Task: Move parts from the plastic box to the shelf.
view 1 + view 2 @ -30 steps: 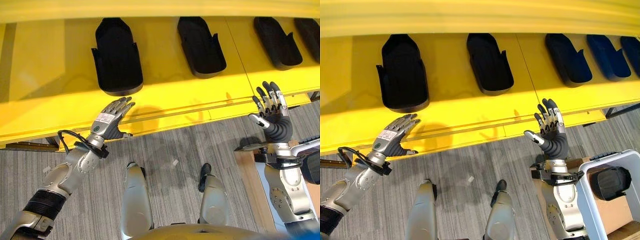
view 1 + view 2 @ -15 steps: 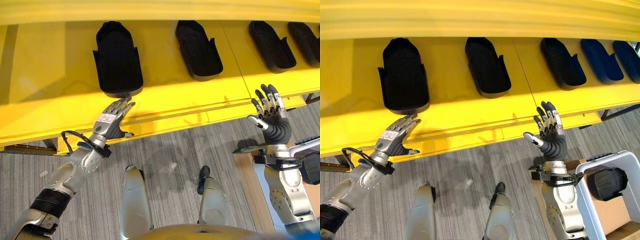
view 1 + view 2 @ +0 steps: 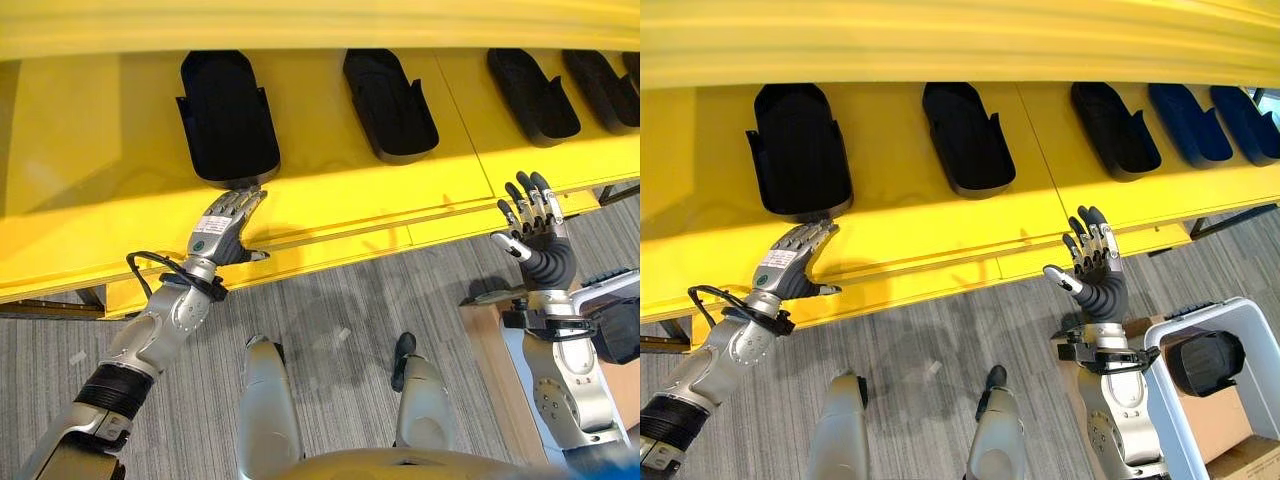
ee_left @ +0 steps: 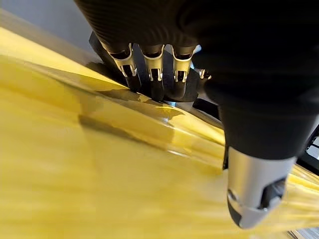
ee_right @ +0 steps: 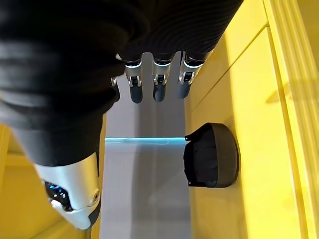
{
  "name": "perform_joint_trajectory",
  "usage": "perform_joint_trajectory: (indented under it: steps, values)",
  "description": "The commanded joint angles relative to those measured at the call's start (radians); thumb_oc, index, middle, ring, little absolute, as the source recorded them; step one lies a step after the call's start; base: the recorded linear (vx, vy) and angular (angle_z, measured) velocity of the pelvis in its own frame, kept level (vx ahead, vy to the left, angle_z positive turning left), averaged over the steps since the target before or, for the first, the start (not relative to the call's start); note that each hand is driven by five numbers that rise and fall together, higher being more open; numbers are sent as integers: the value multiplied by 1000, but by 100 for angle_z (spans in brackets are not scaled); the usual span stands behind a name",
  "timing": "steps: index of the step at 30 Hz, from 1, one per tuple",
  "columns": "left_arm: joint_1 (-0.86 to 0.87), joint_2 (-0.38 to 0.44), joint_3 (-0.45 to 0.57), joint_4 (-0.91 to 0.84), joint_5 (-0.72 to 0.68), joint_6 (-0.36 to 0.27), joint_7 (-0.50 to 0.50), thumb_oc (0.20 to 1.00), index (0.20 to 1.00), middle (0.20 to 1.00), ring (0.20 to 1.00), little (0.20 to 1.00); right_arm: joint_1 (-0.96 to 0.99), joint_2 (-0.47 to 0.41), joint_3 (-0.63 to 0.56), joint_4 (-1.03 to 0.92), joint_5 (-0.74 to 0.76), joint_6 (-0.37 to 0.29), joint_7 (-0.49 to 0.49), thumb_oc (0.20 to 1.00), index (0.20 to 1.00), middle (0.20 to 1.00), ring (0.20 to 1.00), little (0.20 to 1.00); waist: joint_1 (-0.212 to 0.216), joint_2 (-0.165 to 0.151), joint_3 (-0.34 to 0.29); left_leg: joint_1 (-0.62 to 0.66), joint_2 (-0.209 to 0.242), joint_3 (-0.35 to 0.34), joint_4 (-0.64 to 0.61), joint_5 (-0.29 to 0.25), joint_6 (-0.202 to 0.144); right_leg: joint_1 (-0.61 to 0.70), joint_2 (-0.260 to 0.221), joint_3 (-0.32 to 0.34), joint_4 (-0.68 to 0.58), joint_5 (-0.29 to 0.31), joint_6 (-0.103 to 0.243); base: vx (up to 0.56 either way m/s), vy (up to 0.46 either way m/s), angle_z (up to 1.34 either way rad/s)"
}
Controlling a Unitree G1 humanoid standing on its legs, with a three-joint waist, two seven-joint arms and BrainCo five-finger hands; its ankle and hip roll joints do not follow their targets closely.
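Yellow shelf [image 3: 920, 245] w/ black parts in a row; left hand [image 3: 222, 225], fingers straight, nudging leftmost part [image 3: 226, 118]; right hand [image 3: 1095, 262] hovering wide. Push gently, squarely.

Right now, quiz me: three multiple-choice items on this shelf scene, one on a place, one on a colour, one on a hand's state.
1. Where are the left hand's fingertips?
A. At the near edge of the leftmost black part
B. Inside the white plastic box
C. On the floor

2. What colour is the shelf?
A. Grey
B. Yellow
C. White

3. How is the right hand?
A. Curled round a black part
B. Open and empty, fingers straight
C. Pressed flat on the shelf

Answers:
1 A: the straight fingers reach across the shelf front to the part's near end, as the left wrist view confirms.
2 B: its surface is bright yellow under the row of black parts.
3 B: it is raised before the shelf edge with fingers spread and nothing between them.
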State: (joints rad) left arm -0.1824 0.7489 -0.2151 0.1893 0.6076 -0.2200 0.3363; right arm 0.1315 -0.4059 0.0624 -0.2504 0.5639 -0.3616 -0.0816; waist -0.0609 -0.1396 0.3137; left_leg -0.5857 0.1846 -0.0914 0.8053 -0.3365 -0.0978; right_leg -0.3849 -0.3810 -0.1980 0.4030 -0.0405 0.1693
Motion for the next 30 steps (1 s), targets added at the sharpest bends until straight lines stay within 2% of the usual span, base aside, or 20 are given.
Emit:
perform_joint_trajectory:
  steps: [1, 8, 12, 15, 17, 19, 23, 27, 29, 30]
  values:
    - [-81, -21, -3, 46, -32, 3, 39, 1000, 1000, 1000, 1000, 1000, -4, -26, -24, -33, -13, -29, 0, 1000, 1000, 1000, 1000, 1000, 9, 2, -14, 9, 10, -6, -61, 107, -11, -51, 13, 62, 252, -114, -13, 0, 0, 0]
    - [-49, -22, -5, 30, -48, -14, 28, 1000, 1000, 1000, 1000, 1000, 0, -33, -21, -36, -8, -30, 7, 1000, 1000, 1000, 1000, 1000, 11, 4, -10, 7, 11, -6, -65, 113, -13, -56, 16, 66, 253, -111, -13, -2, 0, -3]
    - [59, -8, 11, -46, -89, -61, -33, 1000, 1000, 1000, 1000, 1000, 4, -35, -29, -41, -1, -34, 16, 1000, 1000, 1000, 1000, 1000, 22, 10, 4, 9, 8, -7, -66, 115, -12, -54, 14, 66, 258, -113, -13, 0, 0, 0]
    - [174, 22, 12, -114, -162, -123, -104, 1000, 1000, 1000, 1000, 1000, 10, -43, -31, -48, 9, -47, 32, 1000, 1000, 1000, 1000, 1000, 34, 23, 17, 16, 5, -10, -78, 123, -12, -47, 8, 60, 262, -117, -14, 7, -23, 3]
    - [192, 23, 4, -115, -191, -133, -121, 1000, 1000, 1000, 1000, 1000, 10, -45, -27, -50, 14, -51, 36, 1000, 1000, 1000, 1000, 1000, 35, 27, 21, 19, 5, -10, -82, 127, -13, -45, 8, 60, 261, -116, -15, 4, -30, 3]
    - [262, 55, -4, -171, -253, -158, -187, 1000, 1000, 1000, 1000, 1000, 19, -59, -26, -61, 21, -60, 48, 1000, 1000, 1000, 1000, 1000, 41, 39, 28, 36, 7, -10, -104, 139, -17, -33, 8, 54, 255, -114, -15, 14, -46, 1]
    - [315, 81, -30, -218, -336, -178, -236, 1000, 1000, 1000, 1000, 1000, 27, -79, -23, -59, 15, -69, 53, 1000, 1000, 1000, 1000, 1000, 47, 53, 30, 88, 22, -3, -169, 168, -30, 5, 20, 39, 219, -105, -11, 31, -73, 1]
    - [336, 76, -41, -241, -416, -186, -267, 1000, 1000, 1000, 1000, 1000, 34, -86, -26, -58, 18, -78, 56, 1000, 1000, 1000, 1000, 1000, 43, 65, 25, 132, 38, -2, -226, 196, -39, 44, 37, 28, 176, -96, -10, 46, -73, -7]
    - [360, 48, -48, -257, -545, -187, -293, 1000, 1000, 1000, 1000, 1000, 44, -88, -28, -52, 13, -83, 54, 1000, 1000, 1000, 1000, 1000, 31, 80, 11, 201, 64, 10, -329, 251, -47, 89, 60, 16, 116, -76, -9, 98, -90, -18]
    - [365, 41, -51, -259, -570, -187, -299, 1000, 1000, 1000, 1000, 1000, 51, -87, -31, -51, 17, -84, 55, 1000, 1000, 1000, 1000, 1000, 25, 85, 7, 216, 68, 12, -349, 259, -46, 96, 64, 16, 102, -74, -9, 103, -72, -8]
